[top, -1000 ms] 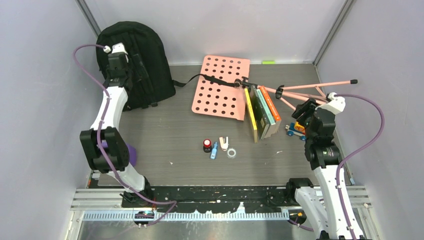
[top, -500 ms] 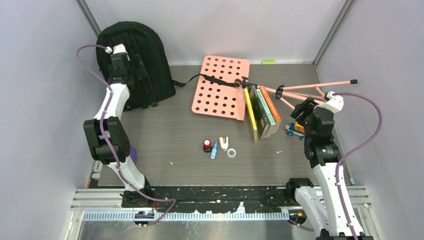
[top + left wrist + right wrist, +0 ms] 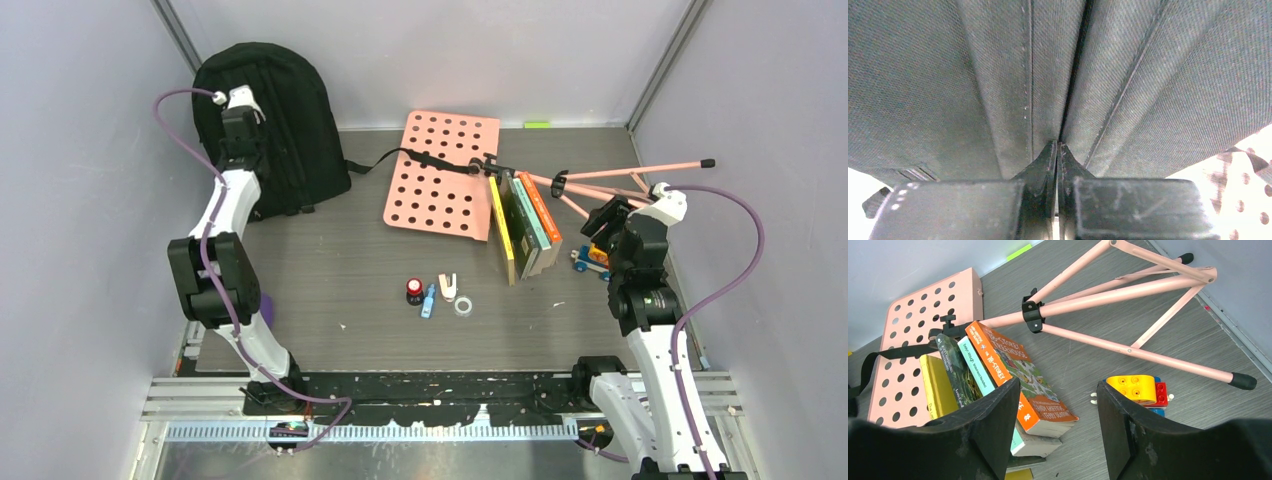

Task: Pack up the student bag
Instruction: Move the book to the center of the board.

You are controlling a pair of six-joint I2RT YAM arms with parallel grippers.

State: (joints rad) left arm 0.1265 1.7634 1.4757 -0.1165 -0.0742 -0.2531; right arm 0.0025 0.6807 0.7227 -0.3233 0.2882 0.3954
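- The bag (image 3: 275, 110) stands upright in the far-left corner against the wall, front panel toward me. I judge that is so its zip can be worked before anything goes in.
- My left pincer (image 3: 1057, 146) is at the bag's upper part, jaws drawn together with only a slit between them. The tips press into a dark seam (image 3: 1075, 75). I cannot tell whether they pinch a zip pull or fabric.
- The pink stand (image 3: 440, 175) lies flat at the far middle, and small items (image 3: 435, 293) sit nearer.
- Books (image 3: 998, 370) stand on edge, leaning on the stand.
- My right pincer (image 3: 1058, 390) hangs over the right side with jaws well apart, empty and touching nothing. It is above the gap between the books and a toy (image 3: 1140, 390), probably to pick one up.
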